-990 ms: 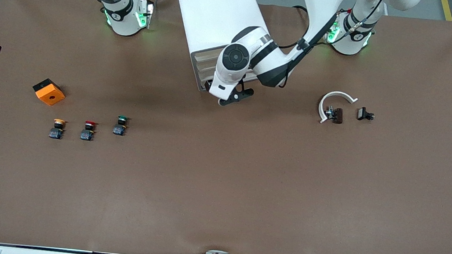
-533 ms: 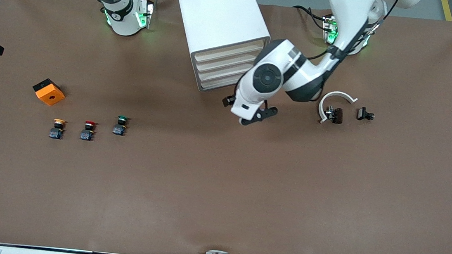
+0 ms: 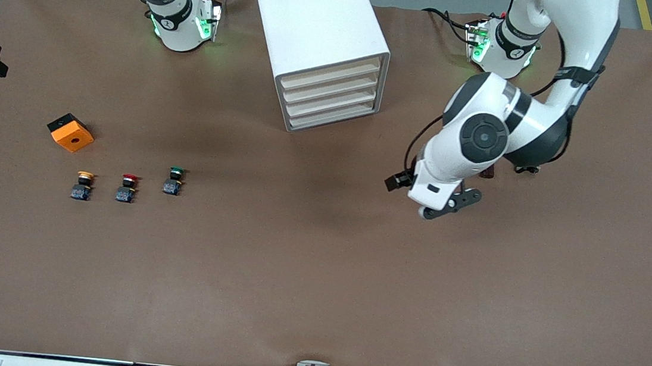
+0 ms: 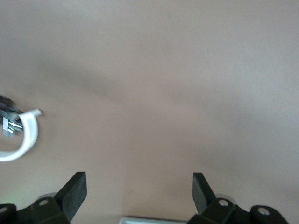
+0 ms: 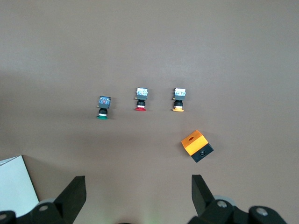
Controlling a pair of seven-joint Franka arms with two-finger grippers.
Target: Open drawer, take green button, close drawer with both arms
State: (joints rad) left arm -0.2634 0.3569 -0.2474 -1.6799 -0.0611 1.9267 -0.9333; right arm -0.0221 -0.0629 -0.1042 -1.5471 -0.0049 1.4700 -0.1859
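Brown table [image 3: 317, 278] carries a white drawer cabinet [image 3: 316, 32]; left gripper [image 4: 139, 191] and right gripper [image 5: 138, 192] gape empty.

No readable text, label, brand or number on cabinet, buttons, arms or table.

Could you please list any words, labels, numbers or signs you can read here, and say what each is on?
No text is legible.
Right arm's base: a small round mark, too small to read.
Left arm's base: the same, unreadable.
Drawer cabinet, orange box, buttons: no markings visible.
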